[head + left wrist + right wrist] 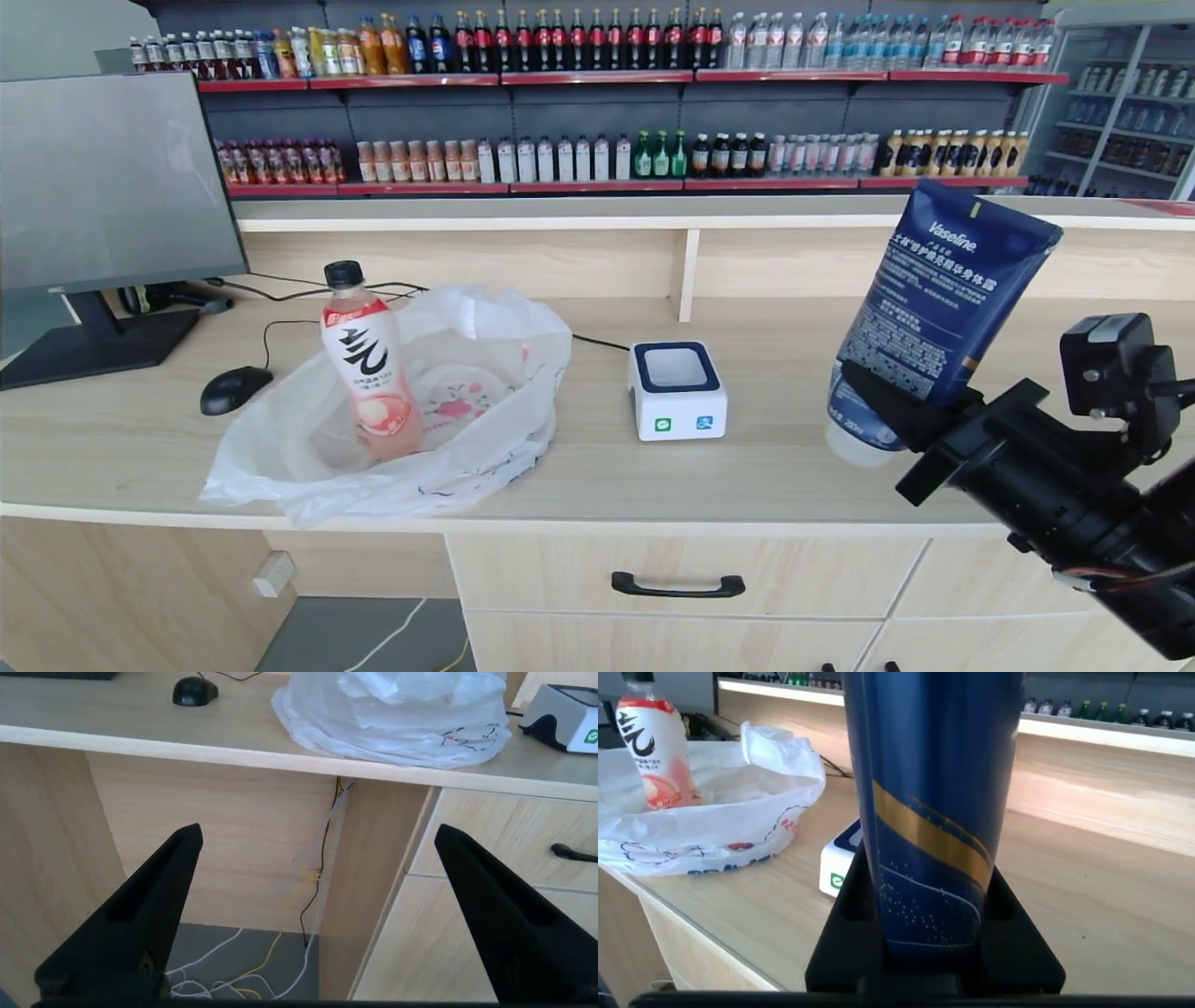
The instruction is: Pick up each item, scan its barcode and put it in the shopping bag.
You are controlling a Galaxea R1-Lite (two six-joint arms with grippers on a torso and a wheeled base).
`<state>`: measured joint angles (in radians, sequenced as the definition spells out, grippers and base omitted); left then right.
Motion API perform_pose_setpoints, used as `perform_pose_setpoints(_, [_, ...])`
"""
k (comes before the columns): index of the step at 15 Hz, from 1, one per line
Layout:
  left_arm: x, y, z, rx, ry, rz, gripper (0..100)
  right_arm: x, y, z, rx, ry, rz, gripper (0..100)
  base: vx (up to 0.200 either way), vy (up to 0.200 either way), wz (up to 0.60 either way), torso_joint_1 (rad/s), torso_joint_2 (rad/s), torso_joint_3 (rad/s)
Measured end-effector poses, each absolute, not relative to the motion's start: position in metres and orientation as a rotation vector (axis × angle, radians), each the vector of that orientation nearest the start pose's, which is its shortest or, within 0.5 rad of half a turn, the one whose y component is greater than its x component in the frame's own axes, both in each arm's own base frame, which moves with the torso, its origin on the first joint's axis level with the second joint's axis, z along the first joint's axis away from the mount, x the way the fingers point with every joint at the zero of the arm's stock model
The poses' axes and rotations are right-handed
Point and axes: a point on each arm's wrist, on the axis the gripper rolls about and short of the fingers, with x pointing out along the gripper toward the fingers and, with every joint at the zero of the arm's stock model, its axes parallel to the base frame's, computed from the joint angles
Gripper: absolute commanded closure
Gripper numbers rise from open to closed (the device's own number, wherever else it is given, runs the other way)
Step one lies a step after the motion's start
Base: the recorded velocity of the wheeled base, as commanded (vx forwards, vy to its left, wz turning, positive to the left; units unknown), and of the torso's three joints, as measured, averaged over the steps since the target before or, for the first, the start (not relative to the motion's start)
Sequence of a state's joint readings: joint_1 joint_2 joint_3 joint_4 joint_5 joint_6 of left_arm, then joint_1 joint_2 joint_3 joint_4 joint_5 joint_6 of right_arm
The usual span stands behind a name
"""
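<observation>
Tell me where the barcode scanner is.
Head view: the scanner stands centrally, between the shopping bag on its left and the blue tube held in the right gripper.

Left gripper sits low, facing the open space under the counter, its 2 black fingers spread wide. Up top: a bag at the counter's edge, a mouse well apart from it, a scanner near it (partly cut off). Cables dangle underneath.

The right arm is a matte black cylinder with a boxy black camera block, grey-labelled on top, and thin red and white wires beneath. The right hand and left hand have black wedge-shaped fingers.
</observation>
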<state>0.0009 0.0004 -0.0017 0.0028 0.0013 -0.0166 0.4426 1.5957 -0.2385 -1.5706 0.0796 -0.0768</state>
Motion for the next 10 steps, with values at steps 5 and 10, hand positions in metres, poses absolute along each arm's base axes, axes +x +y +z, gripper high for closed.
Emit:
perform_pose_setpoints(5, [-0.023, 0.000, 0.076, -0.012, 0.001, 0.001, 0, 0.182, 0.091, 0.160, -0.044, -0.200, 0.527, 100, 0.000, 0.200, 0.00, 0.002, 0.00, 0.002])
perform_pose_setpoints(10, [-0.023, 0.000, 0.076, -0.004, -0.002, 0.001, 0, 0.174, 0.086, 0.159, -0.045, -0.198, 0.520, 100, 0.000, 0.000, 0.00, 0.000, 0.00, 0.000])
